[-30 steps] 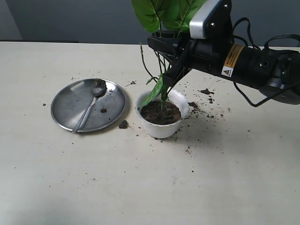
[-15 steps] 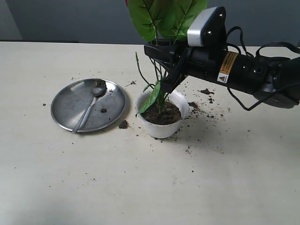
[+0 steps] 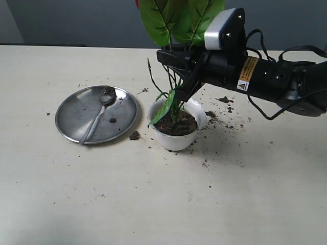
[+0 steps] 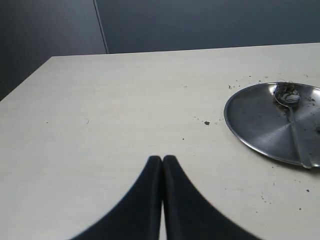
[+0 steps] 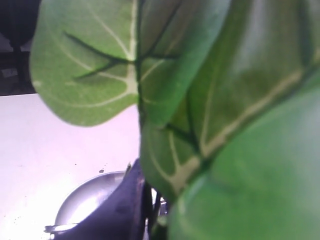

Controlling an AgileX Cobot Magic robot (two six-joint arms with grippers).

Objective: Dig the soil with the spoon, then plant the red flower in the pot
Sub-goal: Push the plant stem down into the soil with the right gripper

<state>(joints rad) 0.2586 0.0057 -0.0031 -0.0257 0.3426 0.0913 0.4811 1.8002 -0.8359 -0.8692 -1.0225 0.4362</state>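
Right gripper [image 3: 176, 69] fingers pinch thin stems of red flower [image 3: 173, 97], base standing in soil [image 3: 176, 124] of white pot [image 3: 176, 139] on bench [image 3: 153, 204]. Light, top-heavy, springy; hold low on stems. Left gripper [image 4: 162, 165] fingers pressed together, idle.
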